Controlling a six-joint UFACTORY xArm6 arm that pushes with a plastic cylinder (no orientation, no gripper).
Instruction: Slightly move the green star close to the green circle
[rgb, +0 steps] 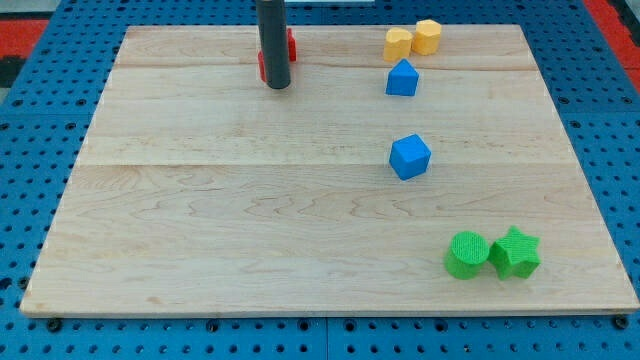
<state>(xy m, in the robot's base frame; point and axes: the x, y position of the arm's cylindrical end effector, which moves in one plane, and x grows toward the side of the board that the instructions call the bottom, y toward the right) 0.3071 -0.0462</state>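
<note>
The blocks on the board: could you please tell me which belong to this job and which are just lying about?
Job: green star, green circle, already touching; my tip, far off at the view's top.
Lying about: red blocks behind the rod, two yellow blocks, blue blocks.

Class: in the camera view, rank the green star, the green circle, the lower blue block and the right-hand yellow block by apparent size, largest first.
1. green star and green circle: alike, nearest the view's bottom, so perhaps enlarged.
2. lower blue block.
3. right-hand yellow block.
</note>
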